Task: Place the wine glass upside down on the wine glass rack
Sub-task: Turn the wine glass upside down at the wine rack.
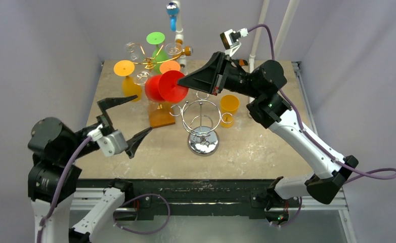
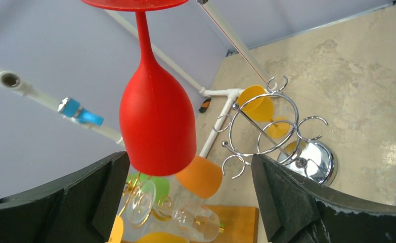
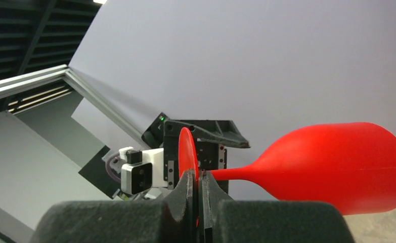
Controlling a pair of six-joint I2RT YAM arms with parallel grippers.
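Observation:
A red wine glass (image 1: 160, 87) hangs in the air above the table's middle, foot uppermost and bowl (image 2: 158, 121) down. My right gripper (image 3: 200, 188) is shut on the rim of its round foot (image 3: 186, 152). In the top view that gripper (image 1: 184, 82) reaches in from the right. An empty chrome wire rack (image 1: 202, 121) stands just right of and below the glass. A gold rack (image 1: 148, 63) behind it carries several upturned glasses. My left gripper (image 1: 142, 113) is open, nearer and to the left; its jaws (image 2: 188, 197) hold nothing and look up at the bowl.
An orange glass (image 1: 229, 104) stands beside the chrome rack (image 2: 266, 126). The gold rack rises from a wooden block (image 1: 161, 116); a clear glass (image 2: 195, 217) and orange and green ones hang on it. A white pipe frame (image 1: 179, 35) stands at the back edge.

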